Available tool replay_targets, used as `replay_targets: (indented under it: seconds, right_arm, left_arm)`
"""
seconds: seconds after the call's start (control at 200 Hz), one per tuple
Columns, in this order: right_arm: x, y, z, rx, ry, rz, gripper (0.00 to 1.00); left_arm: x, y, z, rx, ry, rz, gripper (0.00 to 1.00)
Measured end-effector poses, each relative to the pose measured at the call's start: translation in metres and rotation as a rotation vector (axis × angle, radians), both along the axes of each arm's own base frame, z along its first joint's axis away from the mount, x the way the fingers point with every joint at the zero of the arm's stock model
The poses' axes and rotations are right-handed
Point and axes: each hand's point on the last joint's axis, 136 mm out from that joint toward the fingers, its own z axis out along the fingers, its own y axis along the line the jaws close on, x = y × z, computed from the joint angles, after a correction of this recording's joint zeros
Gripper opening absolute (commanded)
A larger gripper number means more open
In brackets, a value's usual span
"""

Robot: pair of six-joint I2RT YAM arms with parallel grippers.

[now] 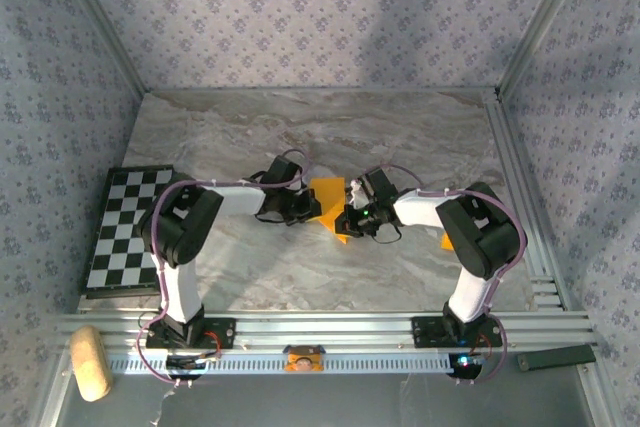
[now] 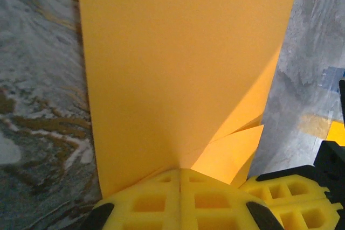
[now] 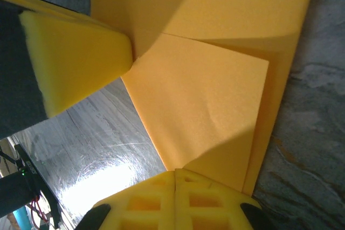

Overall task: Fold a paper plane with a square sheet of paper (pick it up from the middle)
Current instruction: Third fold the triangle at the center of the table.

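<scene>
- Top view: both arms reach in from the near edge, elbows bent, and their wrists meet mid-counter (image 1: 420, 137). The left hand (image 1: 303, 209) and right hand (image 1: 352, 219) sit almost nose to nose over the square sheet of paper (image 1: 328, 190). The sheet is partly folded and lies between them, well apart from the chequered board (image 1: 125, 227).
- Left wrist view: the left hand (image 2: 179, 179) has its jaws together, pinched on the near edge of the sheet (image 2: 183, 68). Orange paper fans away from the seam, with a folded flap tucked in at lower right. The right hand's pads (image 2: 285, 195) show just beside it.
- Here's the feel of it, as I judge: feather-light, floppy and quick to crease or tear. So the grip belongs on an edge or a fold line, held gently, with no tug between the two hands.
- Right wrist view: the right hand (image 3: 175, 181) is also closed, clamped on the sheet (image 3: 215, 106) at a folded corner. A doubled layer spreads ahead of it.
- One of the left hand's pads (image 3: 75, 57) meets the paper at upper left. I can't tell whether the sheet is lifted off the counter.
</scene>
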Motion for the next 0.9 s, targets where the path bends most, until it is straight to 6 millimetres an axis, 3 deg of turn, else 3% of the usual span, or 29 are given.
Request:
replay_targets:
  seconds: [0.18,0.505,0.65,0.8,0.899]
  right_arm:
    - [0.0,0.0,0.0,0.0,-0.001,-0.001,0.0]
    - [0.001,0.0,0.0,0.003,-0.005,-0.001,0.0]
    - [0.001,0.0,0.0,0.003,-0.004,-0.001,0.0]
    - [0.001,0.0,0.0,0.003,-0.004,-0.001,0.0]
    - [0.001,0.0,0.0,0.003,-0.004,-0.001,0.0]
  left_arm:
    - [0.003,0.004,0.0,-0.006,0.008,0.01,0.02]
    - [0.022,0.029,0.001,0.007,0.012,0.061,0.04]
    - [0.025,0.036,0.012,0.031,-0.016,0.088,0.07]
    - [0.027,0.026,0.041,-0.004,-0.085,0.09,0.07]
    - [0.019,0.01,0.047,-0.023,-0.108,0.049,0.06]
